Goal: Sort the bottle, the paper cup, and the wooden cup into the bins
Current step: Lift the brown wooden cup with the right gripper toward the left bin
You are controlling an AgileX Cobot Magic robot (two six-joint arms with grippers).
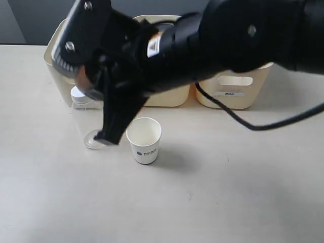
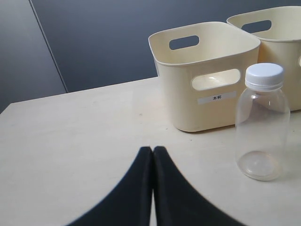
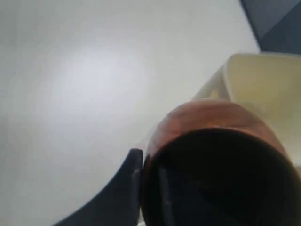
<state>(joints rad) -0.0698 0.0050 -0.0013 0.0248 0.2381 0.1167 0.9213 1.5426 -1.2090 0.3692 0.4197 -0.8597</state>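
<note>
1. Gripping the wooden cup (image 3: 211,141) between the jaws of the right gripper (image 3: 155,188), one black finger (image 3: 124,179) pressing its outer wall, apparently hoisting it clear of the table (image 1: 243,192) for carrying toward the bins (image 1: 230,91).
2. Reaching across the middle, with the bottle (image 1: 86,121) standing just beside the lower fingertip and the paper cup (image 1: 144,140) upright just past it.
3. Idling low over the table: left gripper (image 2: 153,155) with jaws pressed together and holding nothing, the clear bottle ahead of them and to one side, the nearest labelled bin (image 2: 207,80) beyond.
4. Counting: one bottle, one paper cup, one wooden cup, three cream-yellow bins, the leftmost largely masked by the arm.
</note>
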